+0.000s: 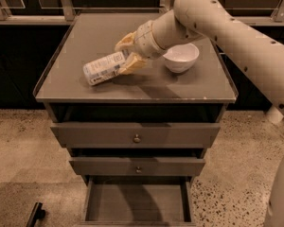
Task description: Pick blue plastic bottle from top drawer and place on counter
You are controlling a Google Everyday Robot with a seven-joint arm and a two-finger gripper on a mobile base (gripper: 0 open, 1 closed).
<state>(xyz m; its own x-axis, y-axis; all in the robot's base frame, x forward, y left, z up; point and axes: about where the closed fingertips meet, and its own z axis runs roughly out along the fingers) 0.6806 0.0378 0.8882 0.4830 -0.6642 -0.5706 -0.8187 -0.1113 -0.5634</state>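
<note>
The blue plastic bottle (pixel 103 68) lies tilted, its left end low over the counter (pixel 146 86), its label facing up. My gripper (pixel 127 55) is opening at the bottle's right end, with one yellowish finger above it and one below. The arm reaches in from the upper right. The lowest drawer (pixel 137 202) stands pulled open and shows a plain grey-brown inside with nothing in it.
A white bowl (pixel 181 56) sits on the counter just right of my gripper. Two closed drawers with small knobs (pixel 137 138) are above the open one. A speckled floor surrounds the cabinet, and a dark object (pixel 35 214) lies at lower left.
</note>
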